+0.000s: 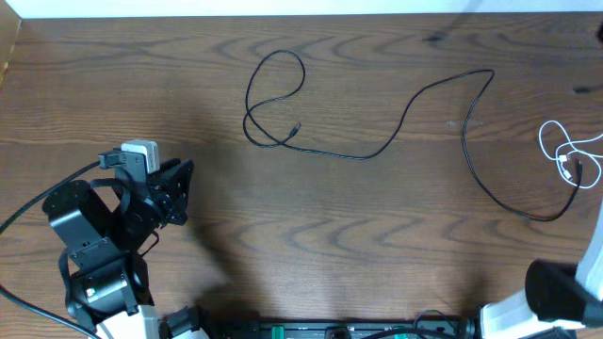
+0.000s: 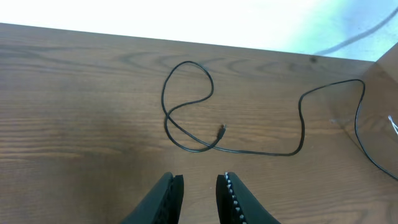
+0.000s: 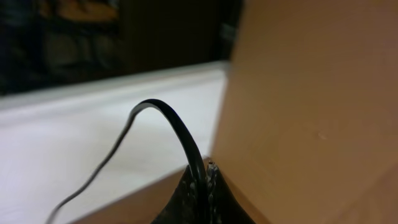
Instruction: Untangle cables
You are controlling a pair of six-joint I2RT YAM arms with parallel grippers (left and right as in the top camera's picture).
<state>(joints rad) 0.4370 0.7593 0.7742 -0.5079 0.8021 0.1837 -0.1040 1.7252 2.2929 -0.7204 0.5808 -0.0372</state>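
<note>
The left tool (image 2: pixel 199 179), its ribbed black pads slightly apart, holds nothing above the wood-grain bench (image 1: pixel 330 245), where a thin black cable (image 2: pixel 301 118) loops and snakes toward a curled white cable (image 1: pixel 565 160), while the right tool (image 3: pixel 207 168) pinches a glossy black cord (image 3: pixel 168 115).

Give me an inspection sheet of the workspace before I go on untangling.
surface: wooden table
job's things: long black cable looped at its left end, running right to the white cable at the right edge
clutter: nothing seen
grippers: left gripper slightly open, empty; right gripper shut on a black cord
cables: thick arm wire beside the left arm
surroundings: pale upright panel beyond the table
</note>
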